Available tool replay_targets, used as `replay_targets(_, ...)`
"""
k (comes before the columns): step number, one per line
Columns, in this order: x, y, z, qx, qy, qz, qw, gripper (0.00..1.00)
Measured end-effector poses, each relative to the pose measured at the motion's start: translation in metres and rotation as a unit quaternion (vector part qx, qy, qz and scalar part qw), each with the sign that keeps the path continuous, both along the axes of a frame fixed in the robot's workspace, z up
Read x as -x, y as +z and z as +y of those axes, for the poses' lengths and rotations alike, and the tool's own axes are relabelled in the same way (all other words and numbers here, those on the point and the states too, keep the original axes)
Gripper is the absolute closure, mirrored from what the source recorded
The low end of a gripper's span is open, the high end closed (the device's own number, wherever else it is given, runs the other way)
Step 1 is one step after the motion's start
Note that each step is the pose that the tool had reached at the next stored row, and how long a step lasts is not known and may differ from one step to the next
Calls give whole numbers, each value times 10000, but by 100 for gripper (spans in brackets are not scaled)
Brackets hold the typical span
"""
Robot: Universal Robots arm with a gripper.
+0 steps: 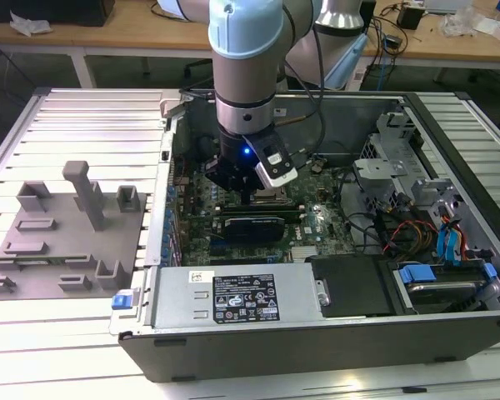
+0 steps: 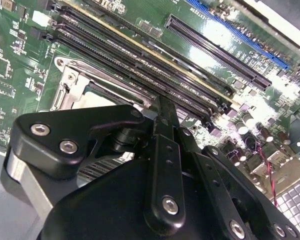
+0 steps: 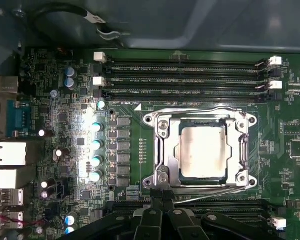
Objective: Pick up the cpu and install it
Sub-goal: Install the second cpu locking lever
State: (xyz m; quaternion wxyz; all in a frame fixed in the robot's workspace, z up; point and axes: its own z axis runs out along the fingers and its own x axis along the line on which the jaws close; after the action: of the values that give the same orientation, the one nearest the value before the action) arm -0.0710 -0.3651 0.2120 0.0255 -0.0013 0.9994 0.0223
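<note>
The cpu (image 3: 202, 152), a flat square chip with a pale silvery top, lies inside the metal socket frame (image 3: 162, 127) on the green motherboard. A corner of the cpu (image 2: 92, 100) shows past the gripper's black body in the second wrist view. My gripper (image 3: 162, 194) hovers just beside the socket's edge, its two black fingers pressed together with nothing between them. In the exterior view the gripper (image 1: 254, 196) hangs low inside the open computer case, right over the socket area.
Memory slots (image 3: 185, 75) run along the socket's far side. A grey fixture plate (image 1: 67, 233) with plastic blocks lies at the exterior view's left. The power supply (image 1: 233, 296) sits at the case front, and the drive cage (image 1: 400, 167) and cables (image 1: 400, 233) at the right.
</note>
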Motion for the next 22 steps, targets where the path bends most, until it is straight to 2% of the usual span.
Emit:
replay_targets(3, 4, -9, -47, -86, 0, -7, 10000, 89)
replay_targets(5, 6, -16, -82, -207, 0, -17, 9998, 89)
replay_targets(7, 7, -17, -96, -265, 0, -21, 9996, 89)
replay_targets(10, 16, -33, -118, -407, 0, -42, 9992, 89)
replay_targets(12, 24, -46, -128, -480, 0, -54, 9988, 89)
replay_targets(16, 40, -68, -144, -573, 0, -68, 9983, 89)
replay_targets(22, 40, -68, -171, -575, 0, -68, 9983, 89)
